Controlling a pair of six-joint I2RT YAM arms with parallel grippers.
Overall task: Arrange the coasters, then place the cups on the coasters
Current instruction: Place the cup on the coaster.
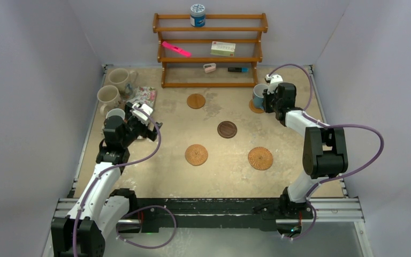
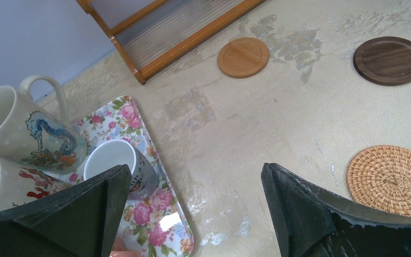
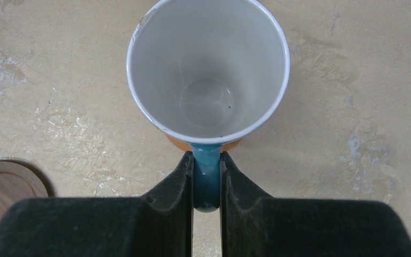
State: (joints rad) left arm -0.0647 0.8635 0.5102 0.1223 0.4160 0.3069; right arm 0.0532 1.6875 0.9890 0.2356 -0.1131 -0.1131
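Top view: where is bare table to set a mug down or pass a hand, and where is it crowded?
Bare: in front of the rack, between the smooth coaster and the blue mug held by the right gripper; the near strip below the two woven coasters. Crowded: the far-left corner, where mugs cluster at the floral tray beside the open left gripper.

Five coasters (image 1: 196, 155), four cups (image 1: 108, 96)

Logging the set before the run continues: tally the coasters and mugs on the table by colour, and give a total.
Tan coasters: 4
Dark brown coaster: 1
Cream mugs: 2
Blue mug: 1
Small grey mug: 1
Total in view: 9
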